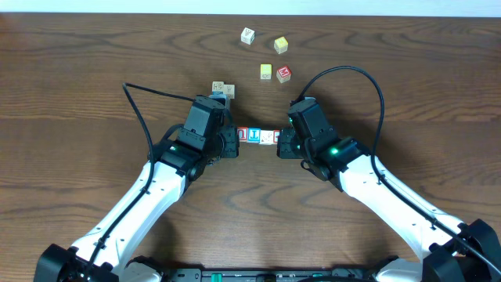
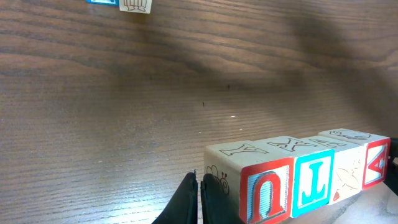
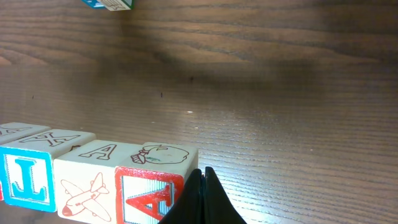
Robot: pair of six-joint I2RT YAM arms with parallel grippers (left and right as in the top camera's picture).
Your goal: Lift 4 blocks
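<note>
Four blocks (image 1: 258,135) are side by side in a row above the table's middle. In the left wrist view they read, left to right, a red U-like face (image 2: 267,193), a blue face (image 2: 314,180), a white face (image 2: 346,177) and a red V (image 2: 377,163). My left gripper (image 1: 235,142) (image 2: 199,182) is shut, empty, one finger against the row's left end. My right gripper (image 1: 282,144) (image 3: 203,177) is shut too, pressed against the red-faced end block (image 3: 149,196), beside the white plane block (image 3: 84,190). The row is off the table, held between the two grippers.
Loose cubes lie at the far side: a white one (image 1: 247,35), two yellow ones (image 1: 280,45) (image 1: 266,72) and a red one (image 1: 283,74). Two more cubes (image 1: 222,90) sit just beyond the left wrist. Cables arc over both arms.
</note>
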